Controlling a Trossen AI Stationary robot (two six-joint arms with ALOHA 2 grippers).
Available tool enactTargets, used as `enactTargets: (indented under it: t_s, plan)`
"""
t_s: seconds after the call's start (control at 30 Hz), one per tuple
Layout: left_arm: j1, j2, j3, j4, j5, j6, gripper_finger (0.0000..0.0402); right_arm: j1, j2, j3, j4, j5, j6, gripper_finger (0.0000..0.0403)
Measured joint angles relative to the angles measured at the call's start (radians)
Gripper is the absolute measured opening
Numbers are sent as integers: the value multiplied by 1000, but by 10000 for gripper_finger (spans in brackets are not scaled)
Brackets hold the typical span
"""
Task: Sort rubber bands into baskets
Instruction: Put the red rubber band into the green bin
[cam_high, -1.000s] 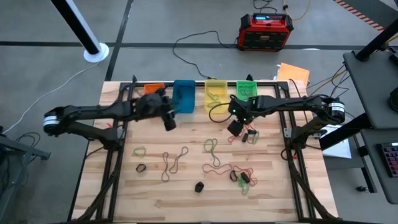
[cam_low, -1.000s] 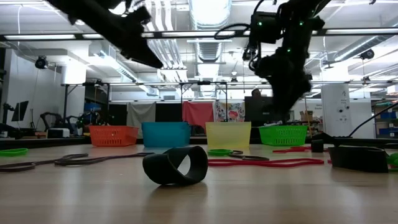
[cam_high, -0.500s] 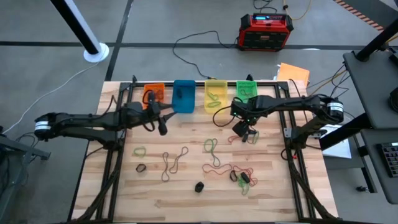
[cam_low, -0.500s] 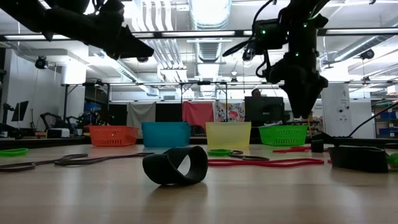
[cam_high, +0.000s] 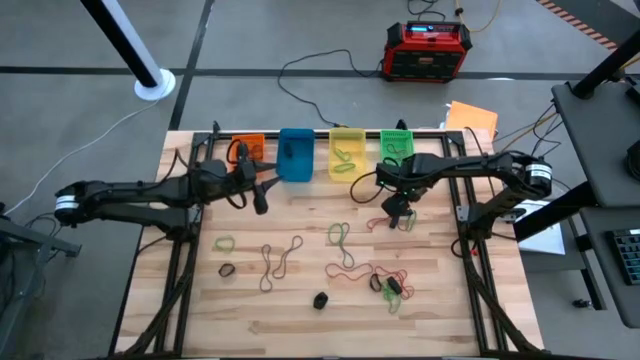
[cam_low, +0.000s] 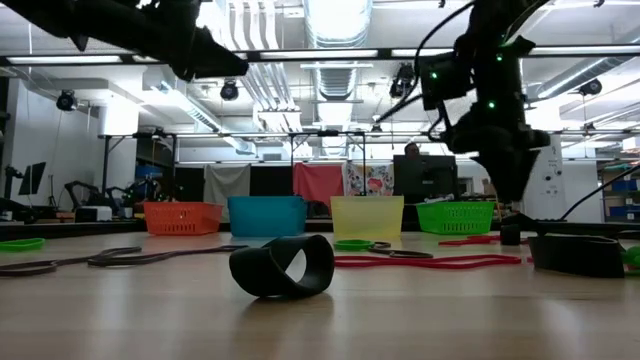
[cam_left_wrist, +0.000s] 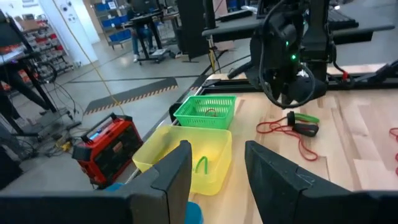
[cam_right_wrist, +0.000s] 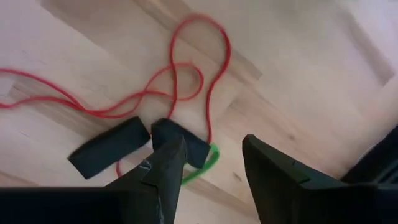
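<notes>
Four baskets stand in a row at the table's far edge: orange (cam_high: 248, 148), blue (cam_high: 295, 155), yellow (cam_high: 346, 152) and green (cam_high: 395, 145). Rubber bands lie loose on the wood: a red loop (cam_right_wrist: 186, 81), two black bands (cam_right_wrist: 109, 149) and a green one (cam_right_wrist: 208, 158) under my right gripper. My right gripper (cam_right_wrist: 214, 168) is open, pointing down just above this bunch (cam_high: 402, 220), one finger over a black band. My left gripper (cam_high: 262, 202) is open and empty, raised in front of the blue basket (cam_left_wrist: 193, 211).
More bands lie on the near half: green (cam_high: 223, 242), brown (cam_high: 272, 262), green (cam_high: 340, 235), red (cam_high: 350, 268), a dark clump (cam_high: 392, 285), and a thick black band (cam_low: 282, 266). The yellow (cam_left_wrist: 186, 152) and green (cam_left_wrist: 205, 112) baskets hold bands. A red-black box (cam_high: 428, 50) stands beyond the table.
My left gripper has risen. My right gripper has gone toward the table's right edge and down onto the bunch of red, black and green bands.
</notes>
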Motion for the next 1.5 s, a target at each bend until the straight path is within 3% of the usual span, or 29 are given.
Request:
enactTargets:
  t_s: [0.17, 0.37, 0.83, 1.03, 1.3, 1.5]
  plan:
    - [0, 0, 33, -35, 0, 91, 134, -7, -2, -25, 40, -23, 1, 182]
    - [2, 5, 32, -23, 0, 180, 134, -49, 0, -25, 256, -23, -26, 218]
    - [2, 5, 11, -18, 0, 110, 134, -70, 181, -72, 333, 37, 2, 230]
    - [2, 17, 9, -16, 0, 99, 134, -68, 257, -84, 385, 6, -30, 185]
    - [2, 77, 9, -8, 0, 62, 134, -64, 237, -83, 429, 6, -53, 29]
    - [1, 114, 9, 25, 0, 43, 134, -36, 111, -90, 435, 17, -84, 9]
